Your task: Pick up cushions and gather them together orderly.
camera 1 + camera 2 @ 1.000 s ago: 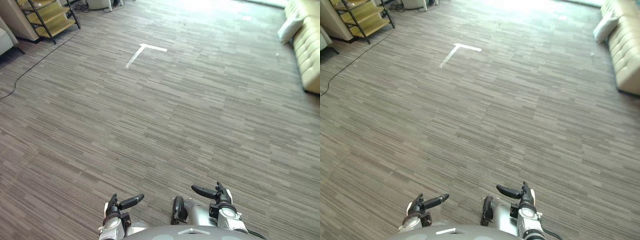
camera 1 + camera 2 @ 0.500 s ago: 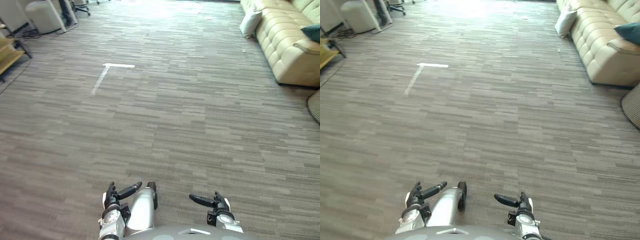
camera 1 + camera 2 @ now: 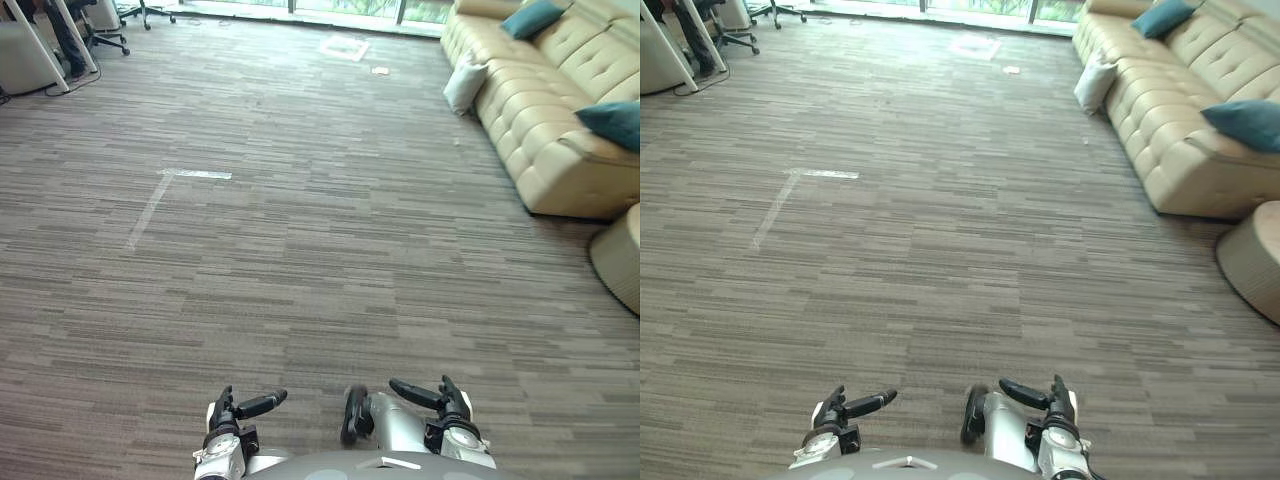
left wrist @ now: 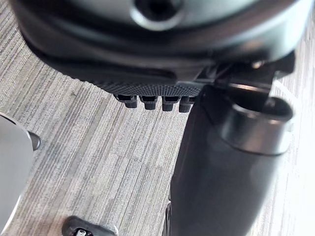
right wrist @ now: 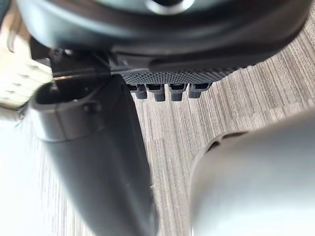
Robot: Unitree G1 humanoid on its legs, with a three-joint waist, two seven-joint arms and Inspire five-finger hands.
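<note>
Down at the near edge of the head camera's view, the left hand [image 3: 228, 414] and the right hand [image 3: 447, 402] hang side by side well above the grey striped carpet [image 3: 300, 280], thumbs pointing inward toward each other. Each hand is empty. In the left wrist view the fingers [image 4: 147, 102] show as a row of relaxed tips past the palm, with nothing between them and the thumb [image 4: 221, 177]; the right wrist view shows the same loose row of fingers [image 5: 170, 91] over bare carpet.

Ahead of the hands the carpet stretches away, marked by an L-shaped strip of white tape [image 3: 160, 195] to the left.

The cushions are well apart from both hands, at the far right. A beige tufted sofa [image 3: 540, 130] runs along that side. One teal cushion [image 3: 608, 122] rests on its near end and a second teal cushion [image 3: 532, 18] sits farther back on the seat. A white cushion [image 3: 464, 83] stands on the floor, leaning against the sofa's front. A round woven ottoman [image 3: 620, 260] sits just beside the sofa's near end. An office chair [image 3: 100, 25] stands at the far left.
</note>
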